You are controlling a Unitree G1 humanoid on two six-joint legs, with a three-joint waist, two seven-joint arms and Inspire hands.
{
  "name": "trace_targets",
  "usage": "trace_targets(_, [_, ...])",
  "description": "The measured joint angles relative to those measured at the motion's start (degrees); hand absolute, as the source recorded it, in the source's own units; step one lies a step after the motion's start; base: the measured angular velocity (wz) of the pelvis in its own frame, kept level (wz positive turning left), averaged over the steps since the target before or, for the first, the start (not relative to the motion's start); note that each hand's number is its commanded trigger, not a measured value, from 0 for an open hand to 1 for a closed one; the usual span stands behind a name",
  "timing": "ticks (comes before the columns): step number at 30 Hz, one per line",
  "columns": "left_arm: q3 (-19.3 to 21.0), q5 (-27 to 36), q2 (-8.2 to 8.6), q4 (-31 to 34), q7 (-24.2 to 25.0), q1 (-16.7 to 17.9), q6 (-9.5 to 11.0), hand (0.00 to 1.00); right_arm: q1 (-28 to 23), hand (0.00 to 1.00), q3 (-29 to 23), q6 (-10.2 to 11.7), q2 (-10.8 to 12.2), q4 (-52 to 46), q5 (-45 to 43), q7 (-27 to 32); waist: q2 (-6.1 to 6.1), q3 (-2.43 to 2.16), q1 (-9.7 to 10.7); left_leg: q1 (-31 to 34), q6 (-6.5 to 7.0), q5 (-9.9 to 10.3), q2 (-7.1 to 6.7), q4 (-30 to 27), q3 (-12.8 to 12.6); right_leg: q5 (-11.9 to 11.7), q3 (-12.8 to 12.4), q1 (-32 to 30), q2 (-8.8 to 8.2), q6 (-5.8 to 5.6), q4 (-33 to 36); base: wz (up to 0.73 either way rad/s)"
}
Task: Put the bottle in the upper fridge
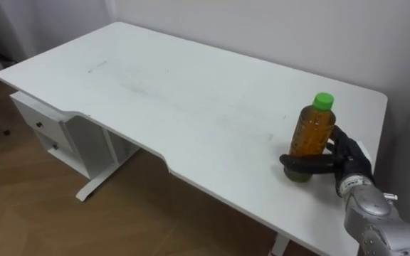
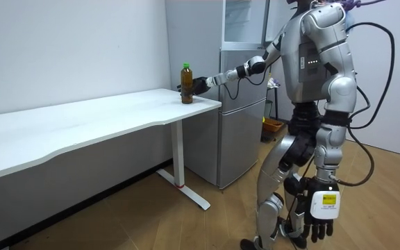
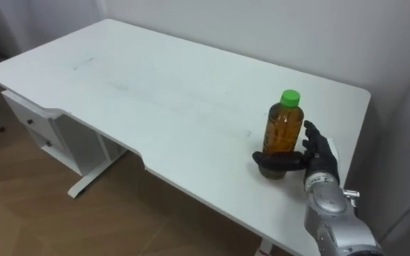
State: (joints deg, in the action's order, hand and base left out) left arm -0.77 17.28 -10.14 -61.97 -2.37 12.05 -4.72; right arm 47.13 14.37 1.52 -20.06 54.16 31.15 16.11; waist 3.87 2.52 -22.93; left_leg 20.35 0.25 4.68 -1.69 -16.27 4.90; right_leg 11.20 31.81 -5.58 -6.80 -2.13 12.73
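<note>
Right hand (image 1: 344, 162): open round the lower body of the bottle (image 1: 313, 131), thumb across the front, fingers behind. Set to grip from the side and low down, probably to keep the cap clear and the weight steady.
Bottle: upright on the tabletop (image 1: 176, 92) near its right end, amber liquid inside, green cap on. Base seems to rest on the surface, so judged not yet lifted.
Left hand (image 2: 321, 221): hangs beside the thigh in the room view, fingers relaxed, holding nothing. Likely kept free for balance or for a door.
Stance: upright off the end of the tabletop, right arm stretched out to reach the bottle.
Fridge (image 2: 242, 118): grey, just beyond the end of the tabletop, crossed by the reaching arm in the room view. Upper compartment looks open, with shelves showing, so a short carry seems enough.
Drawer unit (image 1: 45, 131): white, under the left end of the tabletop, well apart from the work.
Step in hand: securing the grasp, with lift and carry to the upper compartment not yet done.
Risk: tall, narrow bottle to be held low, so could tilt in the turn towards the fridge.
</note>
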Motion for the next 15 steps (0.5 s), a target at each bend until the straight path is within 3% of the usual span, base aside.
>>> trace_targets(1, [0.00, 0.13, 0.00, 0.00, 0.04, 0.00, 0.00, 0.00, 0.00, 1.00, 0.00, 0.00, 0.00, 0.00, -0.10, 0.02, -0.04, 0.01, -0.01, 0.03, -0.01, 0.00, -0.02, 0.00, 0.08, 0.00, 0.04, 0.03, 0.01, 0.01, -0.01, 0.00])
trace_targets(15, [-0.18, 0.14, 0.00, -0.02, 0.17, 0.00, -0.02, 0.00, 0.58, 1.00, -1.25, -0.16, -0.13, 1.41, -0.28, 1.20, -0.19, 0.11, -0.03, 0.41, -0.06, -0.03, -0.17, -0.01, 0.84, 0.00, 1.22, 0.10, 0.06, 0.00, -0.11, 0.03])
